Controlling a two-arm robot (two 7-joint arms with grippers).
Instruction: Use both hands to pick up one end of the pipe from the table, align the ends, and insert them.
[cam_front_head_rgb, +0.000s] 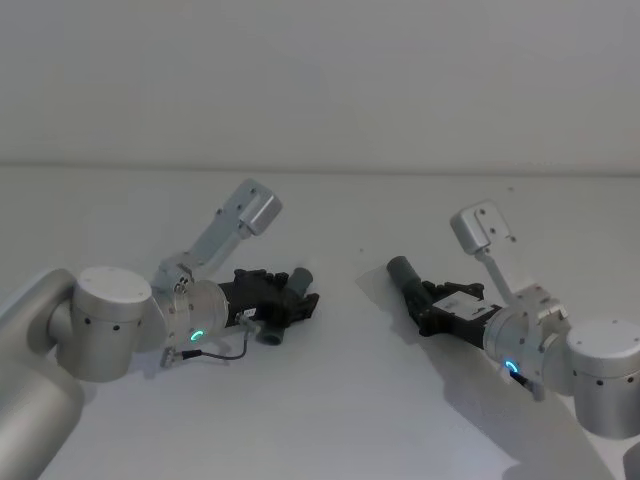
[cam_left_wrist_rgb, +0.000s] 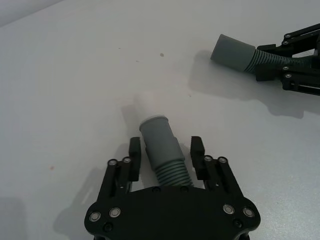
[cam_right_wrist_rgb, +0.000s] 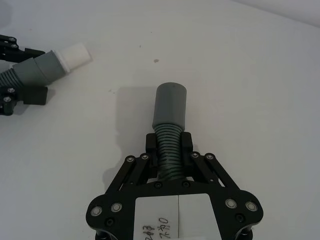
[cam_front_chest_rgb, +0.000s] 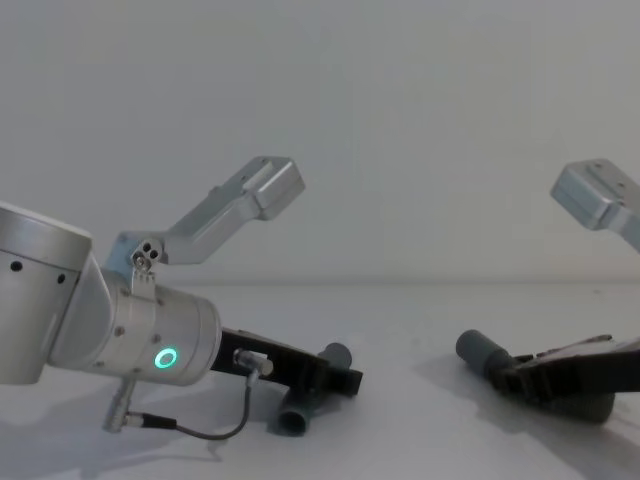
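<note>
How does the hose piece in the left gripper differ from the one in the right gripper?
The short piece in the left gripper ends in a white spigot tip; the longer piece in the right gripper ends in a plain grey cuff. The short piece bends, one end pointing down; the longer piece's visible part runs straight. Both are grey, but only the longer one is gripped, on its ribs.

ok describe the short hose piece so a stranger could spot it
On the white table, find the left gripper. The short hose piece sits between its fingers; unlike the longer hose in the right gripper, it ends in a white spigot tip.
</note>
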